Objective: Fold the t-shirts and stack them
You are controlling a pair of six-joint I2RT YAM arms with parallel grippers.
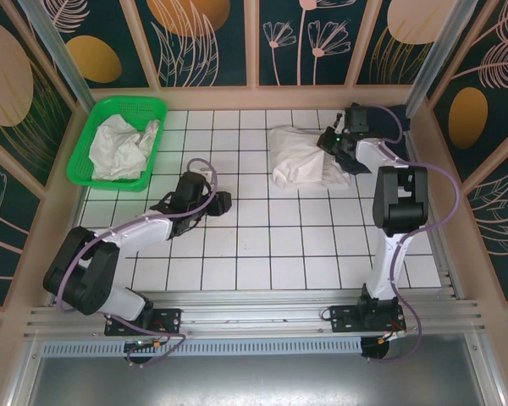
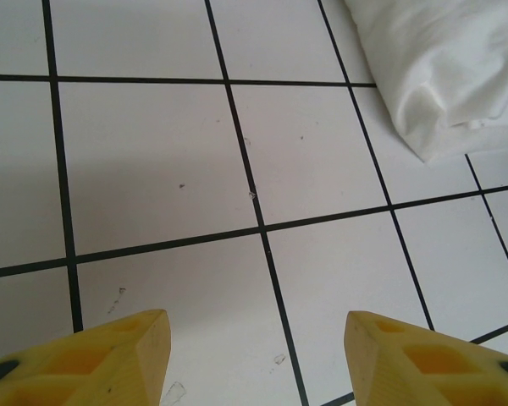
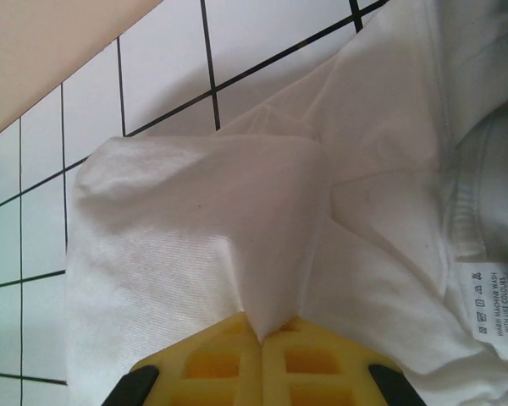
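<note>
While the top view puts the t-shirt (image 1: pixel 300 159) on the far tiles (image 1: pixel 262 245), apparently touching the right gripper (image 1: pixel 337 148), the left wrist view has the left gripper (image 2: pixel 254 359) spread apart over bare tiles, and the right wrist view shows the right one clamped on a shirt fold.

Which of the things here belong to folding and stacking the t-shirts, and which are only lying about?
For the job:
white t-shirt on the tiled table, pinched by the right gripper
crumpled white t-shirts in the green mesh basket
left gripper, open over the table
green mesh basket
tiled table

Only lying about:
none of these
</note>
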